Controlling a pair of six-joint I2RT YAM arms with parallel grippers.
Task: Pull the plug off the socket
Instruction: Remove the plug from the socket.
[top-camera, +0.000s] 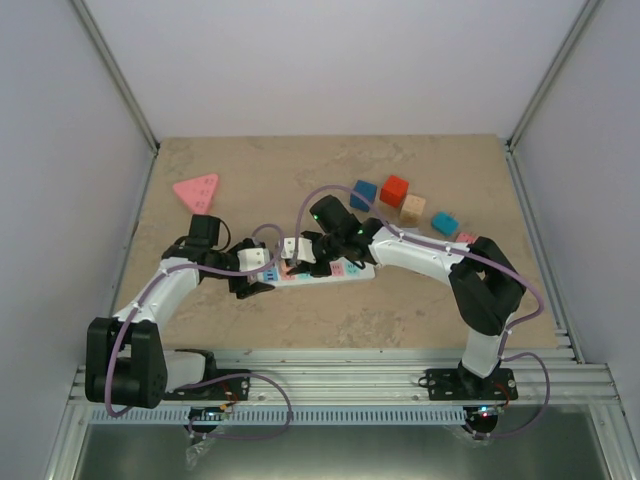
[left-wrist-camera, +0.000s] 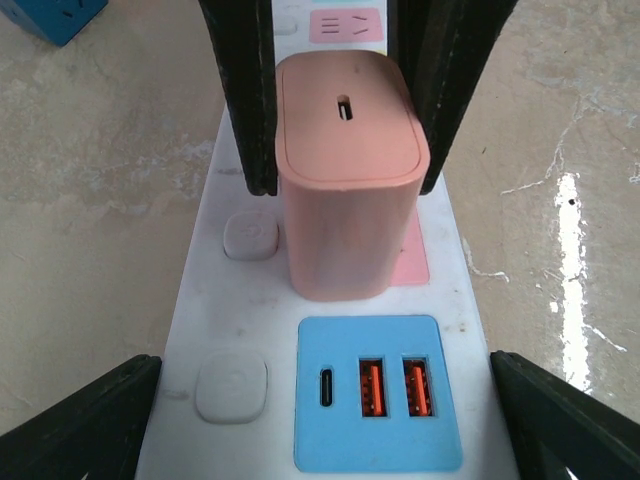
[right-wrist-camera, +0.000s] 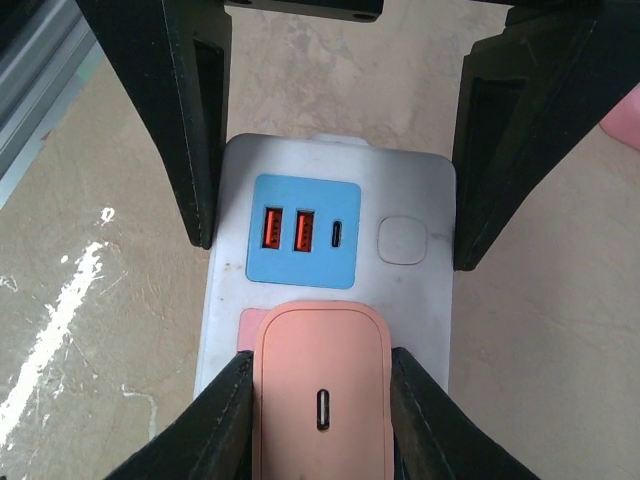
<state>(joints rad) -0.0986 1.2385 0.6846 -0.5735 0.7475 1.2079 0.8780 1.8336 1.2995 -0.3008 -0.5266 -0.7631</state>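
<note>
Beige, stone-patterned table (top-camera: 400, 320), white panel walls (top-camera: 330, 60) on three sides; work is set near the table's middle.

Plug (left-wrist-camera: 350, 170): pink, rounded, seated upright in the power strip (left-wrist-camera: 225, 310). Its base sits flush on a pink outlet and no gap is seen. Not yet pulled.

Right gripper (right-wrist-camera: 320, 375): jaws closed to the plug's width, with the plug clamped between them on two opposite sides.

Left gripper (right-wrist-camera: 332, 245): jaws spread to the strip's width and set against both long sides at the end with the blue USB panel (left-wrist-camera: 378, 390). The strip is judged to be braced there. The plug stands just beyond these jaws, along the strip.

Done: both grips. Left: the pull itself, judged to be straight off the outlet while the strip is held.

Well beyond the right jaws, coloured blocks (top-camera: 394, 189) and a pink triangle (top-camera: 197, 190) are noted on the table. Glare streaks are seen on the surface beside the strip.
</note>
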